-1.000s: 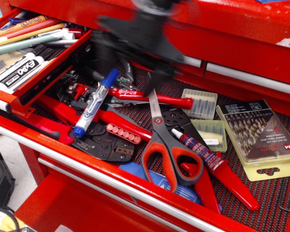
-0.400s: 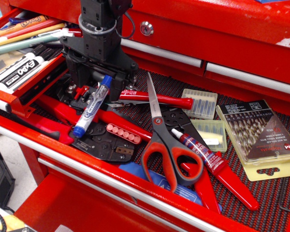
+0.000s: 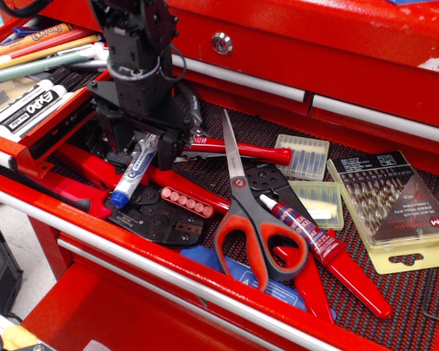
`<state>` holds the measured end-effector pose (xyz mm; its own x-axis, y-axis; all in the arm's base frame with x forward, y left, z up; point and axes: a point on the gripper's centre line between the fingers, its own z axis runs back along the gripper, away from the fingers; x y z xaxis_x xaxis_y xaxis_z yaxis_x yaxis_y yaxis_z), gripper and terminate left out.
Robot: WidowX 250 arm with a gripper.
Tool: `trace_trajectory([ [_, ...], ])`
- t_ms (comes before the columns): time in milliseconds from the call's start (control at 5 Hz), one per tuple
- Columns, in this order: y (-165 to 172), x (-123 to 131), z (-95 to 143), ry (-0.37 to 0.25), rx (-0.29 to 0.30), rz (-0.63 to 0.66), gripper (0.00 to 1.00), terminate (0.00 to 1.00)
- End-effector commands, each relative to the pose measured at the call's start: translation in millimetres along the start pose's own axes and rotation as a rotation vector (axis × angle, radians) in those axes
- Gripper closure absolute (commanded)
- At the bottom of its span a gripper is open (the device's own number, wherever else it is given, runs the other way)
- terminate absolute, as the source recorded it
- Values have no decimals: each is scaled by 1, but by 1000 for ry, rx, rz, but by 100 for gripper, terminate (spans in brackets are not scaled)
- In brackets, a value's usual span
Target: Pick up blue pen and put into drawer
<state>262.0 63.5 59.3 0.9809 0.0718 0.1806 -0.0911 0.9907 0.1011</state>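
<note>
So the black tool (image 3: 143,146) is down low over the big drawer (image 3: 395,300), sitting right on the upper end of the blue pen (image 3: 132,174). Its fingers straddle the pen's barrel, one on each side, and it looks like they're touching it, but the tool body blocks the cap end, and it's not actually pinching the pen, just sitting around it with the fingers apart. The pen lies diagonal on top of the red-handled pliers (image 3: 95,172) and a black crimper (image 3: 157,216), blue tail end pointing down-left toward the drawer's front edge, white barrel with blue print showing below the tool. The small drawer (image 3: 55,124) is just to the left, pulled out, holding Expo markers (image 3: 29,106) and some pencils (image 3: 36,55) further back. To the right of the pen there's a pair of scissors (image 3: 249,219) with red and black handles, blades pointing up toward the back. Next to those lies a red-and-white glue tube (image 3: 300,227), then clear bit cases (image 3: 301,156) and a drill bit pack (image 3: 391,197) off on the right side on the black mesh liner (image 3: 351,300).
</note>
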Motion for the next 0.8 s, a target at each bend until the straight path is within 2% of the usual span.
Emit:
trace_trajectory([
  [0, -2, 0, -1, 1, 9, 9, 100, 0],
  [200, -3, 4, 6, 20, 17, 8, 100, 0],
  [400, 4, 5, 21, 68, 27, -8, 100, 0],
  [600, 7, 14, 44, 81, 87, -21, 100, 0],
])
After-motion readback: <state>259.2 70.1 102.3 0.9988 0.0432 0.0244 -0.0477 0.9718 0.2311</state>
